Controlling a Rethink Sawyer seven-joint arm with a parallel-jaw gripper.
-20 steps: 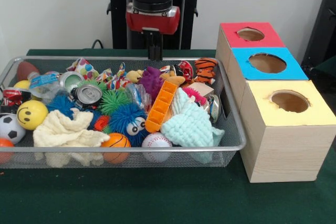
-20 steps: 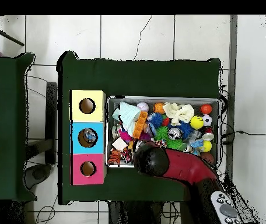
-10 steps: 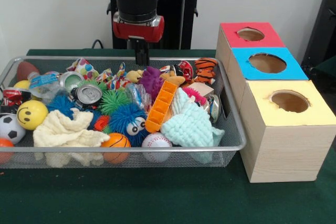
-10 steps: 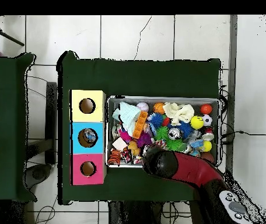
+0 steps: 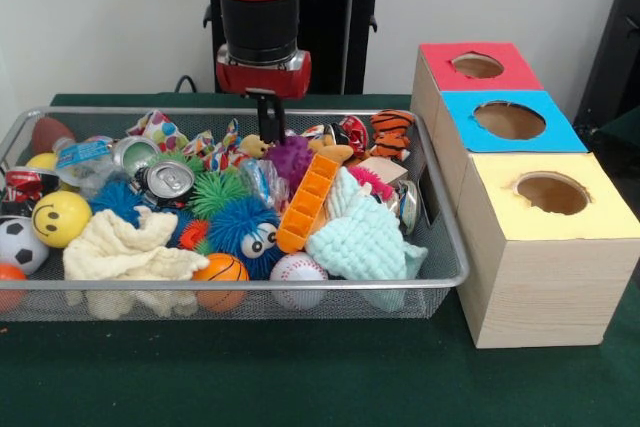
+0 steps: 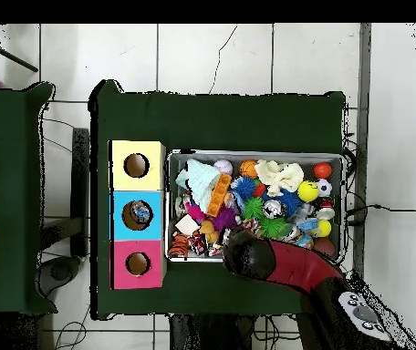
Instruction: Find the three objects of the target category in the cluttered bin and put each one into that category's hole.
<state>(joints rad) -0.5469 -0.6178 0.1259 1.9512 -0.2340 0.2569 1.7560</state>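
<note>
A wire mesh bin [image 5: 452, 247] is packed with toys, balls, cans and cloths. My gripper [image 5: 272, 135] hangs low over the bin's back middle. Its thin black fingers are together and hold nothing, their tips just above a small yellow plush [image 5: 254, 145] and beside a purple plush [image 5: 290, 159]. To the right of the bin stand a red box [image 5: 478, 67], a blue box [image 5: 508, 121] and a yellow box [image 5: 550, 195], each with a round hole on top. In the overhead view the red arm [image 6: 275, 262] covers the gripper, and something lies inside the blue box's hole [image 6: 139, 214].
Also in the bin are a tiger plush [image 5: 392, 131], an orange block [image 5: 307, 202], a mint cloth [image 5: 365, 239], a cream cloth [image 5: 130, 252], a blue furry ball [image 5: 245, 227], a crushed can [image 5: 168, 179], and a smiley ball [image 5: 60, 217].
The gripper slid left along the bin's back edge in the front view, then came down closer to the toys. Nothing in the bin has moved.
</note>
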